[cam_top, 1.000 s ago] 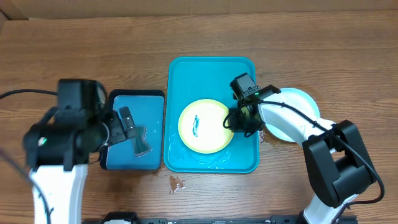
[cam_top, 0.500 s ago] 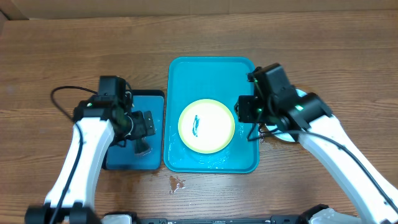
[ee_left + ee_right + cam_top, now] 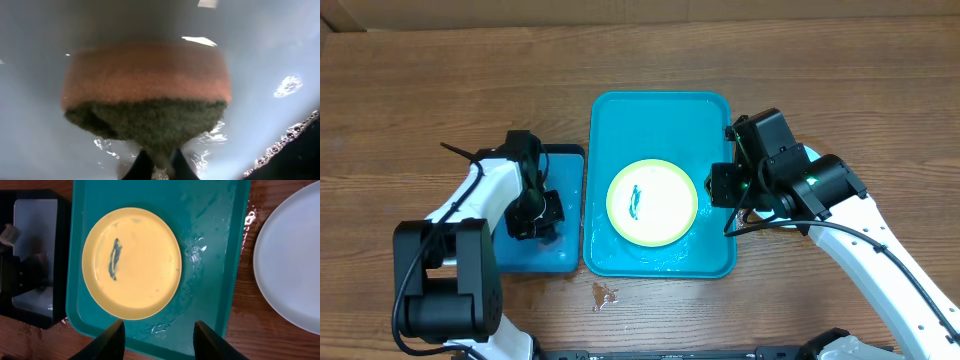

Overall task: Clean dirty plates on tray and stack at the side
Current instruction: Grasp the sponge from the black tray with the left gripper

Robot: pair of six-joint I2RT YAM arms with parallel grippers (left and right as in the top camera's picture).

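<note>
A yellow-green plate (image 3: 652, 202) with a dark blue smear lies in the middle of the teal tray (image 3: 660, 115); the right wrist view also shows this plate (image 3: 132, 262) and the tray (image 3: 215, 240). A pale plate (image 3: 290, 265) rests on the table right of the tray. My right gripper (image 3: 723, 186) hovers open over the tray's right rim, and from its own wrist view the gripper (image 3: 162, 341) holds nothing. My left gripper (image 3: 159, 167) is shut on the green side of an orange-and-green sponge (image 3: 147, 95). From overhead, the left gripper (image 3: 533, 213) sits low in the small tray.
The small dark-rimmed blue tray (image 3: 568, 165) sits just left of the teal tray and holds soapy water. Water film wets the teal tray floor (image 3: 192, 260). A small puddle (image 3: 605, 293) lies on the wooden table in front of the trays.
My left gripper dropped onto the sponge in the small tray and shut on it. My right arm rose away from the yellow-green plate's right edge and drew back toward the tray's right rim.
</note>
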